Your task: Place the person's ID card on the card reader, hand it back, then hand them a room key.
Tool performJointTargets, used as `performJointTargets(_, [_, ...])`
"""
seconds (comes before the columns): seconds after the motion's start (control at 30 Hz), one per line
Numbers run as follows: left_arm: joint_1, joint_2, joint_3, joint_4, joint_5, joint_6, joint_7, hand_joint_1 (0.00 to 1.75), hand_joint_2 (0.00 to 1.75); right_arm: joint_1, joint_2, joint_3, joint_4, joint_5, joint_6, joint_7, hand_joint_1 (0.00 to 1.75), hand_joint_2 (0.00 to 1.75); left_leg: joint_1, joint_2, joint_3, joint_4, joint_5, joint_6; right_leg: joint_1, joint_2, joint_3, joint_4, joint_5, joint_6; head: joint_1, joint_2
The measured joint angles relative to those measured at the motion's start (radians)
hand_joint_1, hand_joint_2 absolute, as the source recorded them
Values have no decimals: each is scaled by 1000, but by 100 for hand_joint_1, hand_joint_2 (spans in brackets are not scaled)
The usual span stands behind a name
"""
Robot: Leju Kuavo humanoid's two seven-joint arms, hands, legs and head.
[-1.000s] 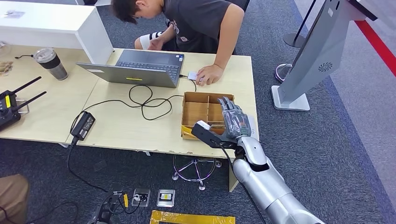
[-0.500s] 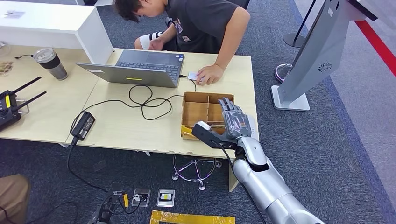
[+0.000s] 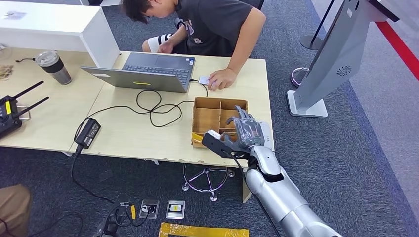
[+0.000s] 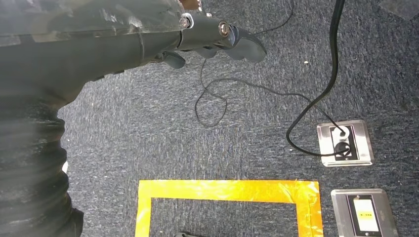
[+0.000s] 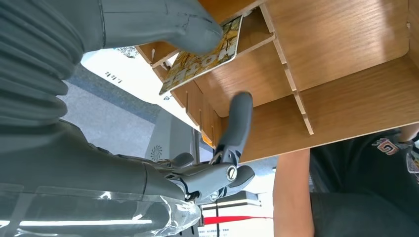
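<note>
My right hand (image 3: 245,131) hovers over the near right corner of a wooden divided box (image 3: 210,104) on the table. In the right wrist view the thumb (image 5: 168,24) touches a yellow patterned room key card (image 5: 203,58) that leans on a divider. A dark finger (image 5: 236,126) stretches out on the card's other side, apart from it. Across the table a person leans over, one hand (image 3: 222,79) resting by a small white card reader (image 3: 203,80) beside the laptop. My left hand (image 4: 212,38) hangs over the carpet, holding nothing.
An open laptop (image 3: 148,71), looped black cables (image 3: 153,106) and a power brick (image 3: 89,132) lie left of the box. A tumbler (image 3: 54,66) and a radio controller (image 3: 7,113) sit far left. A grey kiosk stand (image 3: 336,54) is at the right. Yellow tape (image 4: 227,190) marks the floor.
My right hand has tipped slightly forward and down over the box, its fingers bending more. The person has hardly moved.
</note>
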Motion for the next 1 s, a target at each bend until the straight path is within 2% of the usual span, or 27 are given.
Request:
performJointTargets(0.2, [0,0,0,0,0,0,0,0,175,0,0,0,0,9,0,3,93,175,0,0,0,0,0,0,0,0,0,0,0,0,0,0])
performJointTargets(0.57, [0,0,0,0,-3,0,0,0,175,0,0,0,3,20,8,14,104,175,0,0,0,0,0,0,0,0,0,0,0,0,0,0])
performJointTargets(0.6, [0,0,0,0,-3,0,0,0,175,0,0,0,3,21,8,14,110,175,0,0,0,0,0,0,0,0,0,0,0,0,0,0])
performJointTargets(0.7, [0,0,0,0,-3,0,0,0,175,0,0,0,3,24,9,14,146,175,0,0,0,0,0,0,0,0,0,0,0,0,0,0])
performJointTargets(0.77, [0,-1,0,0,-3,0,0,0,175,0,0,0,3,24,11,14,163,175,0,0,0,0,0,0,0,0,0,0,0,0,0,0])
performJointTargets(0.87, [1,-2,0,0,-4,0,0,0,175,0,0,0,3,27,15,16,175,175,0,0,0,0,0,0,0,0,0,0,0,0,0,0])
performJointTargets(1.0, [2,-2,0,0,-4,1,0,0,175,0,0,0,3,30,20,21,175,175,0,0,0,0,0,0,0,0,0,0,0,0,0,0])
